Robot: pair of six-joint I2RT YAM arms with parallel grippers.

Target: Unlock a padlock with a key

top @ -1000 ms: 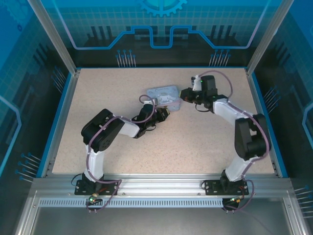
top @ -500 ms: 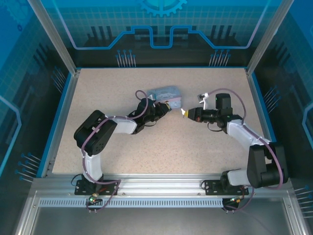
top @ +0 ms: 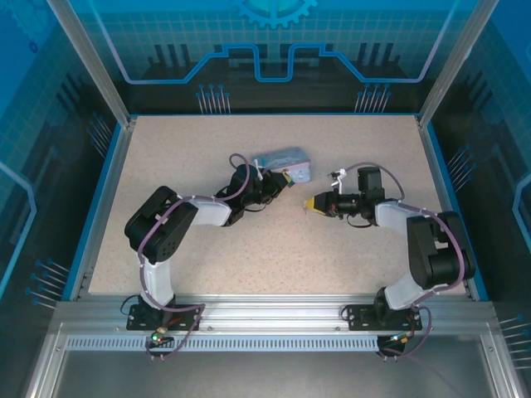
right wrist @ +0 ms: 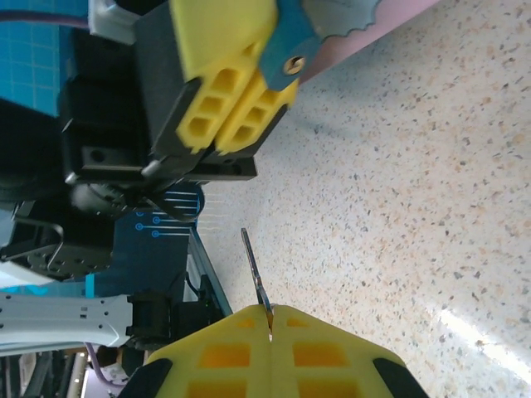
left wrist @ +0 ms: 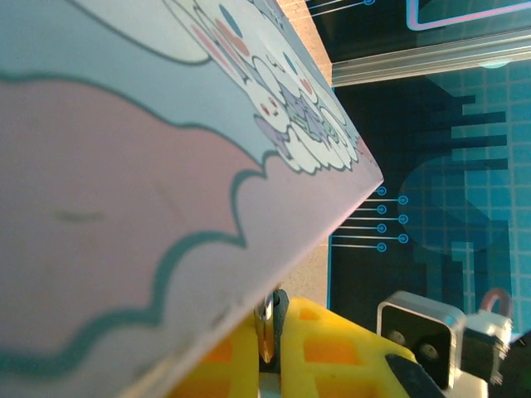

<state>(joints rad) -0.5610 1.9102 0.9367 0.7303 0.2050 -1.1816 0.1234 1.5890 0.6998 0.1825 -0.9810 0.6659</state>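
Right gripper (right wrist: 270, 315) is pinched tight on the slim dark metal key (right wrist: 254, 269). Its thin shaft pokes straight out, aimed left at the teal-blue padlock (right wrist: 290, 46), with a clear gap between them. Left gripper (right wrist: 249, 99) clamps the padlock, right against the pastel cartoon-printed tin (left wrist: 166, 166), over the speckled table (right wrist: 431, 166).

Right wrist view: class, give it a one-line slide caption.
Right pincer, shut on the key, holds it apart from the padlock gripped in the left pincer.
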